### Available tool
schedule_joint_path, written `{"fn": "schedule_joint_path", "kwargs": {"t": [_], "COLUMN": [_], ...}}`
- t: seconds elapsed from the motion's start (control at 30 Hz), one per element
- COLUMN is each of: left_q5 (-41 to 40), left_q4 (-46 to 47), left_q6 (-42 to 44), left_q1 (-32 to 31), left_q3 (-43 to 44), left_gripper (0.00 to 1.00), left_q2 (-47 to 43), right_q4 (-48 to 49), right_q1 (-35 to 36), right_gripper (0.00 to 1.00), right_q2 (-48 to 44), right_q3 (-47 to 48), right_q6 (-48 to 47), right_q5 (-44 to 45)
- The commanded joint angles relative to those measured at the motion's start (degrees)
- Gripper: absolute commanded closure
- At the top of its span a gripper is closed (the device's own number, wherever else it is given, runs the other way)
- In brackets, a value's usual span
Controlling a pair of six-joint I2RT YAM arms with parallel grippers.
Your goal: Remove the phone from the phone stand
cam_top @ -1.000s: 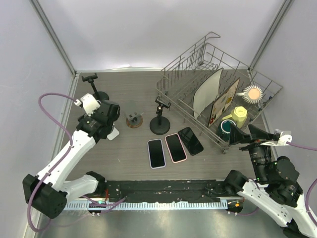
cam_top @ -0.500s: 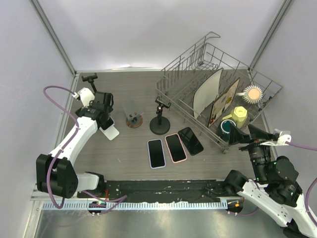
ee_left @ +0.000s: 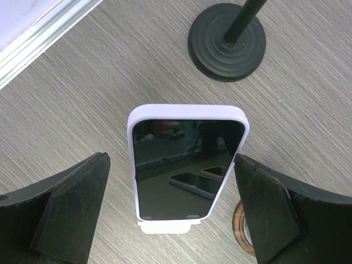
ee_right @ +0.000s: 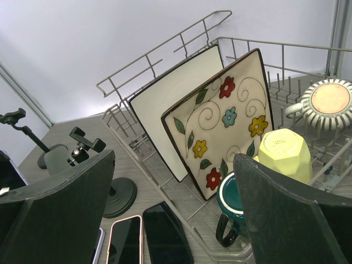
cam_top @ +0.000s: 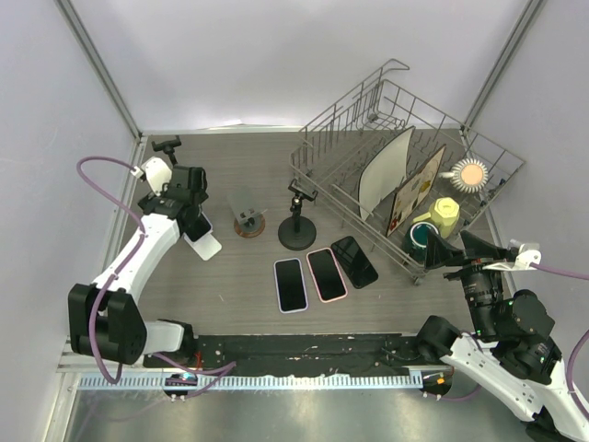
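Spread wide and gripping nothing at the left gripper [ee_left: 173,212], black fingers [ee_left: 66,214] framing a white-cased, dark-screened phone [ee_left: 184,165] propped screen up on a small white phone stand on the grey wood-grain table [ee_left: 82,93], with a small white lip [ee_left: 165,226] under its 6 o'clock edge and the round black base of a phone stand [ee_left: 226,34] apart at 1 o'clock. Parted and empty too at the right gripper [ee_right: 173,220], hanging at the table's 4 o'clock beside the wire dish rack [ee_right: 165,60] holding a square floral plate [ee_right: 220,121], a yellow cup [ee_right: 286,154] and a teal mug [ee_right: 231,203]. Off at 3 o'clock from that phone in the overhead view, three more phones [cam_top: 327,273] flat in a row.
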Motion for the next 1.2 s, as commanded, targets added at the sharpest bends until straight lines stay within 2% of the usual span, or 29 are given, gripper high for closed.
{"fn": "schedule_joint_path", "kwargs": {"t": [0.0, 0.3, 1.17], "left_q5": [0.54, 3.0, 1.77], "left_q4": [2.09, 3.24, 4.55], "left_q6": [-0.06, -0.06, -0.76], "left_q1": [1.62, 1.62, 1.79], "left_q3": [2.42, 2.86, -0.21], "left_gripper": [0.0, 0.0, 0.02], "left_q2": [1.63, 3.04, 3.31], "right_q4": [2.01, 2.01, 1.93], "right_q1": [-0.08, -0.08, -0.08], "right_gripper": [0.06, 0.06, 0.06], "right_q2": [0.65, 0.56, 0.3], "right_q3": [-0.16, -0.16, -0.16], "right_q6": [-1.0, -1.08, -1.0], "right_q5": [0.04, -0.05, -0.31]}}
